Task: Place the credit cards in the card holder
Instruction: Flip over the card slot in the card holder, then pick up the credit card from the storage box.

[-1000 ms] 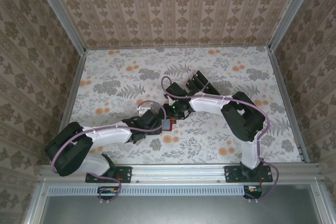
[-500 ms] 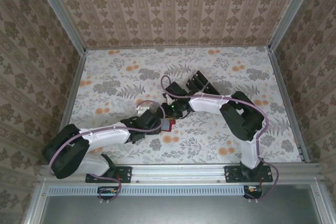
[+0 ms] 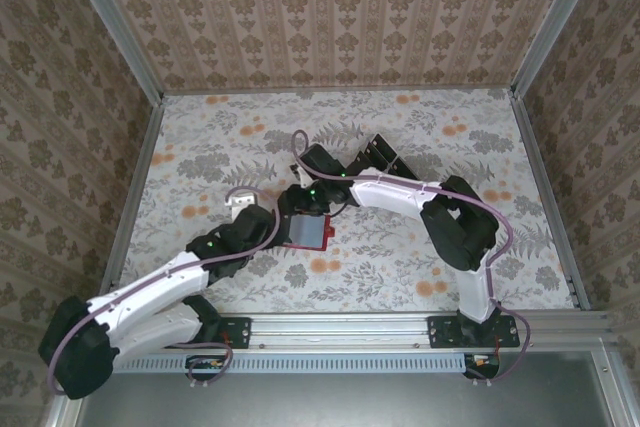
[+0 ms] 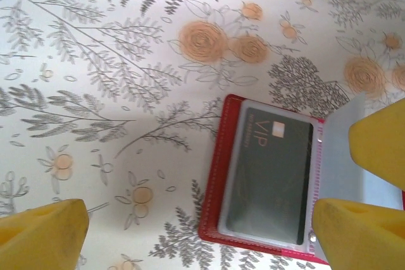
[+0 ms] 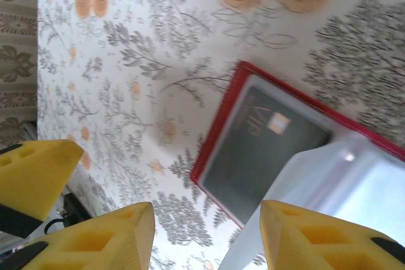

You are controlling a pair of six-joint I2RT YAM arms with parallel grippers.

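The red card holder [image 4: 220, 169] is lying open between the left gripper's [image 4: 196, 219] widely spread jaws, off toward one finger, its long axis roughly along their closing line. A black card [image 4: 269, 172] is sitting inside. The right gripper [image 5: 205, 219], jaws also spread, is hovering about as near.

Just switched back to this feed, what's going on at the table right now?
The red card holder lies open on the flowered table, with both arms bent in over it. One dark VIP card already sits in a clear pocket. The left gripper and right gripper hover above it, both open and empty. A clear sleeve stands lifted beside the right gripper's finger.
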